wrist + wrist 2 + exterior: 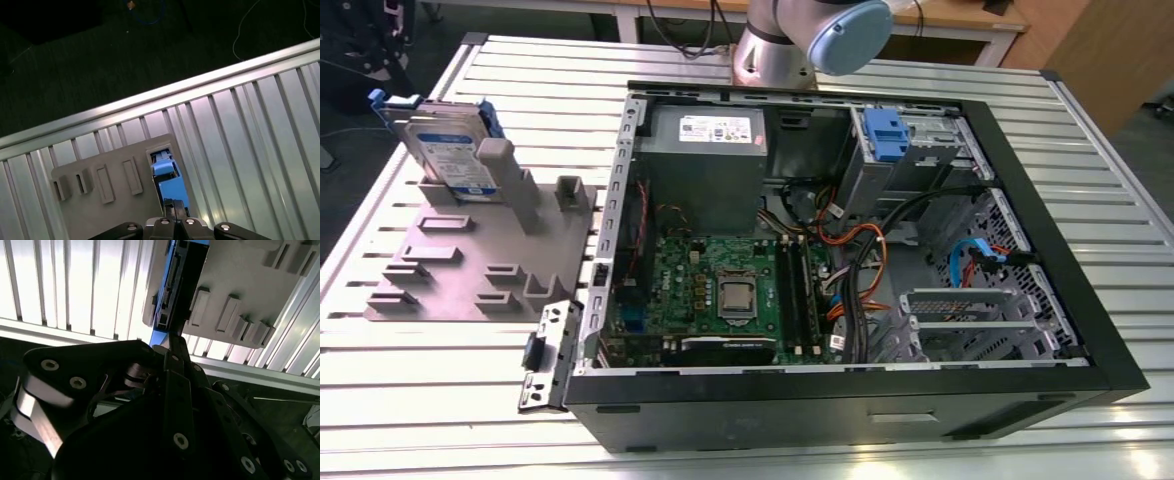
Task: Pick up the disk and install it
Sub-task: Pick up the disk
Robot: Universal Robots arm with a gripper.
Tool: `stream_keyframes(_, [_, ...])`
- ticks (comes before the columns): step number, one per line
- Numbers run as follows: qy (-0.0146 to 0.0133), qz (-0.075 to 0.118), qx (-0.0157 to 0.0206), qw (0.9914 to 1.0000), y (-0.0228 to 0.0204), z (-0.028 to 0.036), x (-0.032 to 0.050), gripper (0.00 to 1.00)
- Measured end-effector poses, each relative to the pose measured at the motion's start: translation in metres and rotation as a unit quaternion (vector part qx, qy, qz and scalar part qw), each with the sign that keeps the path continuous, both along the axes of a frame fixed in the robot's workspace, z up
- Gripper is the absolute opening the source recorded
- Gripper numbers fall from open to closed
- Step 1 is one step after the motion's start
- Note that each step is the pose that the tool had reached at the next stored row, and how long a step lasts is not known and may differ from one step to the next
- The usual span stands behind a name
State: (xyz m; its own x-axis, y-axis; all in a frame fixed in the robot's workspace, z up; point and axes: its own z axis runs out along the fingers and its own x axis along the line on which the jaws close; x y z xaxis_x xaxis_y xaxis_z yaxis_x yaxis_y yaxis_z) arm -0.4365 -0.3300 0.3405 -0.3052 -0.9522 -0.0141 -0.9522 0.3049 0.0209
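Nothing of the job is done yet, from what I can see. The disk (448,148) stands on edge in a slot of the grey fixture (467,272) on the tabletop (1105,150), at the exterior view's left, well apart from the open case (854,405). Both picking it up and installing it are left to do.

In the first wrist view the gripper (175,204) hangs above the disk's blue-railed top edge, clear of it. Its jaws look drawn narrow, nearly together, with nothing between them.

The fixture's other slots and blocks carry nothing. Inside the case are the motherboard (720,285), a grey power supply (707,135), loose cables and a metal cage (927,150) with a blue latch (886,135). I see no disk in it.
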Motion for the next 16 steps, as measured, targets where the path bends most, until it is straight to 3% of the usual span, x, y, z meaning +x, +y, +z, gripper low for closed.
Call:
stream_keyframes(3, [-0.0007, 0.009, 0.0, 0.99996, 0.0001, -0.0002, -0.002, 0.11])
stream_keyframes(10, [-0.0106, 0.011, 0.0, 0.99988, 0.0001, -0.0001, -0.0122, 0.11])
stream_keyframes(13, [-0.012, 0.028, 0.0005, 0.99953, 0.0001, -0.0002, -0.0122, 0.11])
stream_keyframes(16, [-0.012, 0.051, 0.0008, 0.99861, 0.0001, -0.0001, -0.0123, 0.11])
